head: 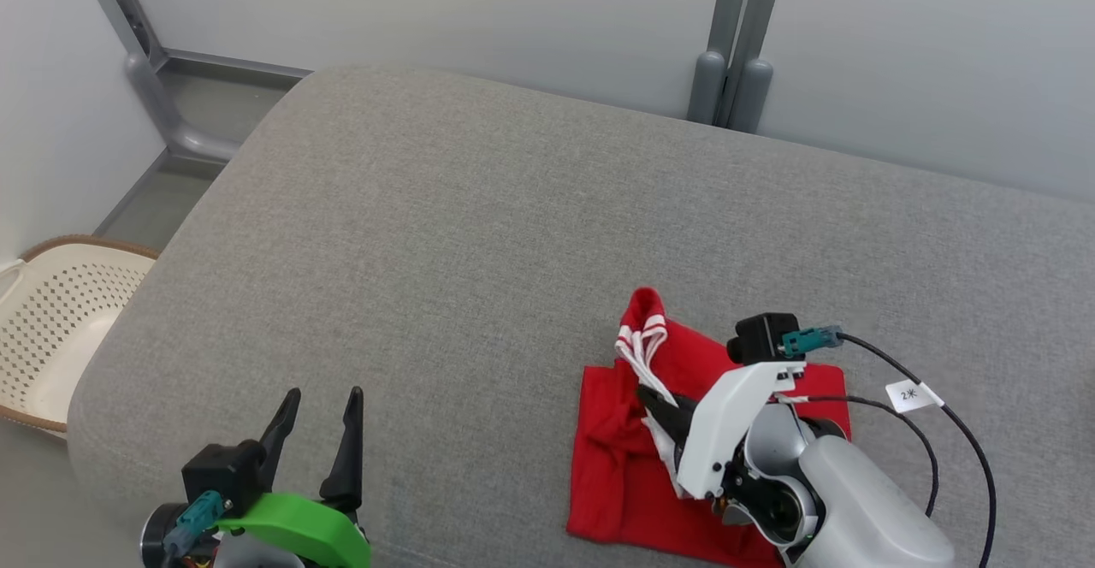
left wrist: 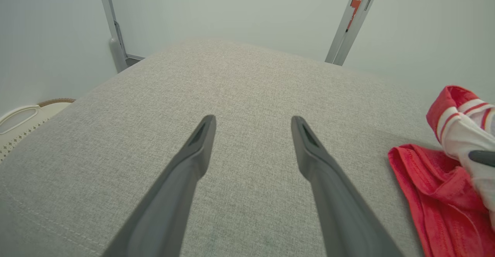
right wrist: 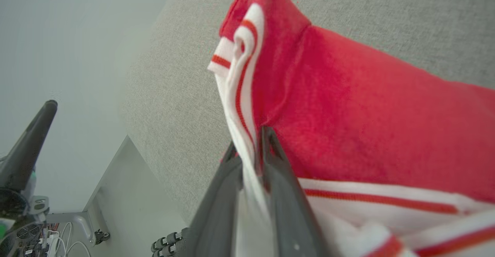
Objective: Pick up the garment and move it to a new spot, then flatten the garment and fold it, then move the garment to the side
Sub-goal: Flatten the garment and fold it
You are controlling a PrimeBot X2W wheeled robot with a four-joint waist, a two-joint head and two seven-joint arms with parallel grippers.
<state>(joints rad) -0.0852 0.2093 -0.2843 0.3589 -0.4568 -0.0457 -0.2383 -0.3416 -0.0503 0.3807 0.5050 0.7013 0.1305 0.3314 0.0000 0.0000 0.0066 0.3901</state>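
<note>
Much open cushion [head: 411,234] past left edge of garment [head: 616,474]

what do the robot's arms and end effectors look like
The left end effector has two long dark tapered fingers on a green bracket; the right end effector sits on a white bracket, with a pale grey forearm, teal connector and white-tagged black cable.

Left gripper [head: 324,393] low, fingers spread wide, right gripper [head: 648,403] pinching the garment [head: 616,482]

head view high overhead, wrist views low and close, garment [head: 616,474] common
</note>
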